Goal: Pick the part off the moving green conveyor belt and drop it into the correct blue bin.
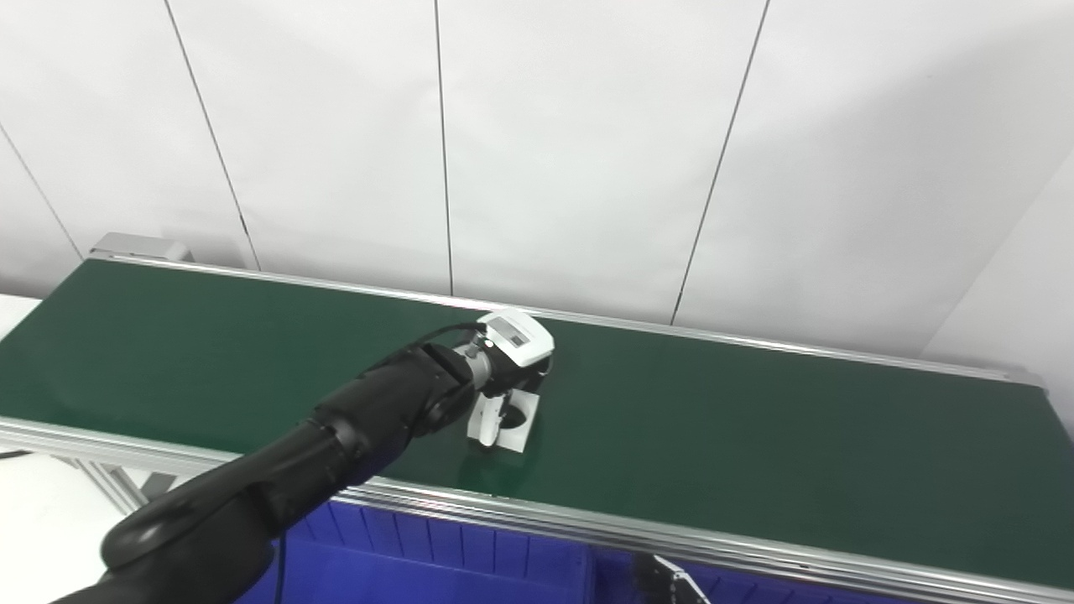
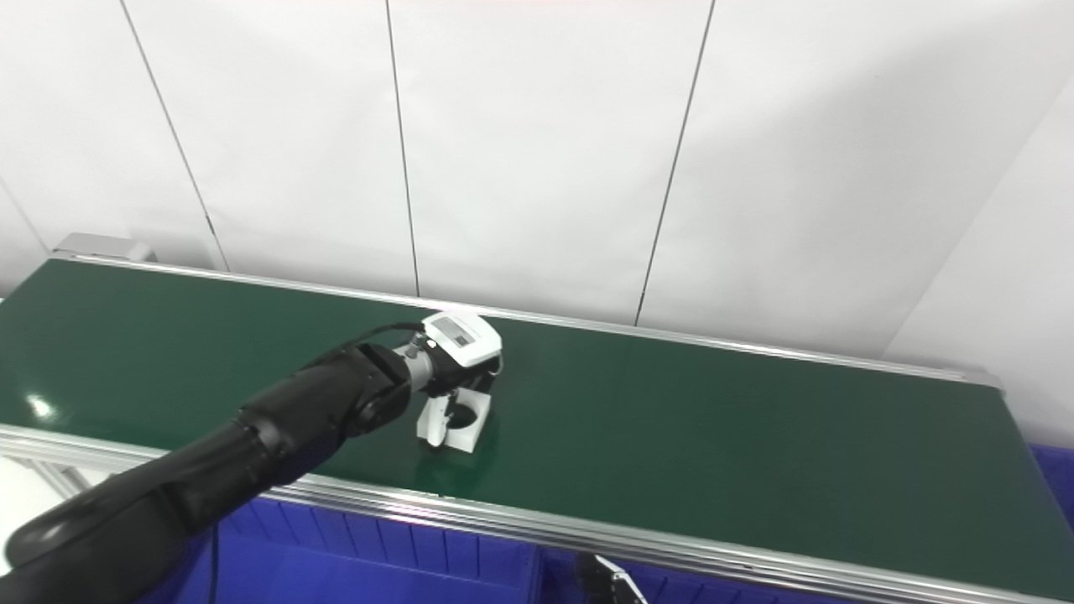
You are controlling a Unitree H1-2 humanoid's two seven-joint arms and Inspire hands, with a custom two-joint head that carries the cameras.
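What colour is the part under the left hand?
White part, resting on the green belt; clearest in the left eye view.

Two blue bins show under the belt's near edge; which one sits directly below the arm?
The left blue bin, under the robot hand and white part; the right blue bin lies past the divider.

Glossy black left arm (image 1: 277, 478), thin black cable, white-shelled left hand (image 1: 513, 356).

— Where does the part (image 1: 513, 422) lie?
— On the conveyor belt (image 1: 755, 428), near its front rail, directly under the left hand (image 1: 510, 352).
— And the bin (image 1: 436, 558)?
— Below the belt's near edge; wall panels (image 1: 570, 151) stand behind.
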